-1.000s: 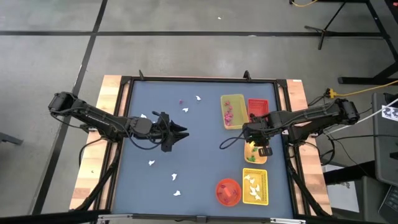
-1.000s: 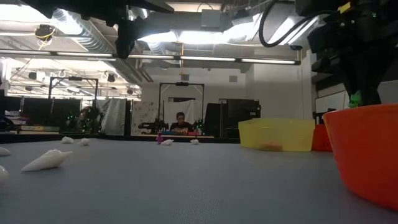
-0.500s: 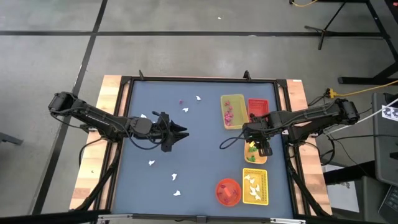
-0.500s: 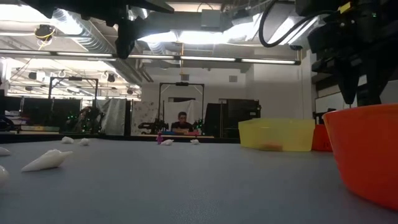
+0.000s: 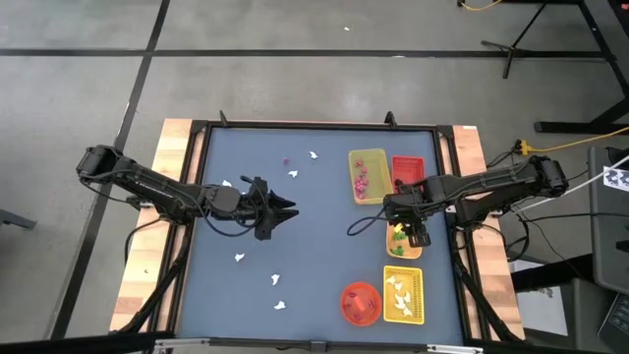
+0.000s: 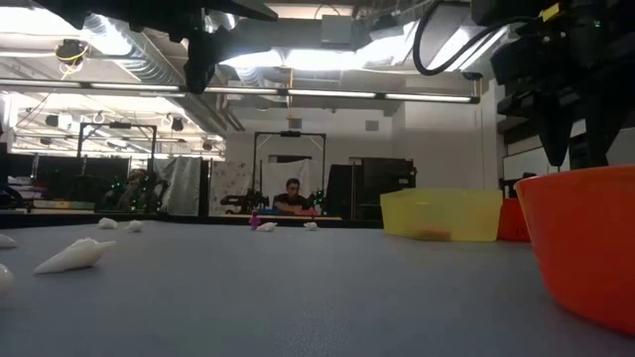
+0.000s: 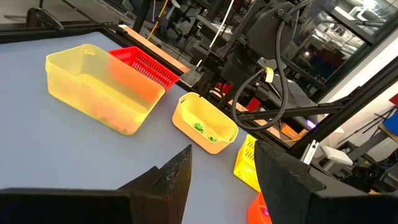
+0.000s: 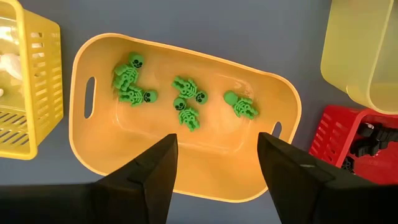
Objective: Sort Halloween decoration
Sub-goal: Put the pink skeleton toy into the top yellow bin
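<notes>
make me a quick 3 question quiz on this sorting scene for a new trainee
1. True or false: the right gripper is open above the orange tray.
2. What lies in that tray?
A. white ghosts
B. green skeletons
C. pink pieces
3. Fill in: the left gripper hovers over the blue table, holding ____.

Key
1. True; its fingers stand apart with nothing between them.
2. B; the green skeletons lie inside. White ghosts sit in the yellow basket, and pink pieces in the clear yellow bin.
3. Nothing; it is open and empty.
</notes>
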### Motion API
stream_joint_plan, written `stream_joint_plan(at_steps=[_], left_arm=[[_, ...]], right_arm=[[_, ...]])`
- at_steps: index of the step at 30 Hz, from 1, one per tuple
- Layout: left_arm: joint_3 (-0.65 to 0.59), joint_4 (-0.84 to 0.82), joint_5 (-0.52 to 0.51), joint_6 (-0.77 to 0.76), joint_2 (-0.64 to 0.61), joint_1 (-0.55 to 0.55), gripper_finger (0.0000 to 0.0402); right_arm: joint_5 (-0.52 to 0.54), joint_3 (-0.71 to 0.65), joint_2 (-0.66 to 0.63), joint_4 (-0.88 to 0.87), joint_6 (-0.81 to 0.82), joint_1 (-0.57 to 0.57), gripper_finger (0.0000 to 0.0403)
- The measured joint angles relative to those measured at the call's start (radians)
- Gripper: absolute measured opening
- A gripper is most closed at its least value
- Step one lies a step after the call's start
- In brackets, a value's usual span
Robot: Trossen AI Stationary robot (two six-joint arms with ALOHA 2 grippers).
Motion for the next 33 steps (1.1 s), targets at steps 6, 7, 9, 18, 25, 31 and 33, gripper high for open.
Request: stream_joint_plan(at_steps=[6,7,9,18,25,31,33], left_arm=[[0.000,-0.036,0.000,0.000,0.000,0.000,0.0158],[0.000,-0.052,-0.001,-0.001,0.000,0.000,0.0158],[0.000,-0.081,-0.005,-0.001,0.000,0.000,0.0158],[0.000,-0.173,-0.222,0.000,0.004,0.015,0.0158],[0.000,-0.139,-0.253,0.077,0.064,0.137,0.0158],[0.000,-0.124,-0.113,0.077,0.140,0.313,0.0158],[0.000,-0.123,-0.064,0.077,0.165,0.372,0.0158]], right_arm=[[0.000,0.000,0.000,0.001,0.000,0.000,0.0221],[0.000,0.000,0.000,0.001,0.000,0.000,0.0221],[0.000,0.000,0.000,0.002,0.000,0.000,0.0221],[0.000,0.000,0.000,0.014,0.000,0.000,0.0221],[0.000,0.000,0.000,0.047,0.000,0.000,0.0221],[0.000,0.000,0.000,0.048,0.000,0.000,0.0221],[0.000,0.000,0.000,0.048,0.000,0.000,0.0221]])
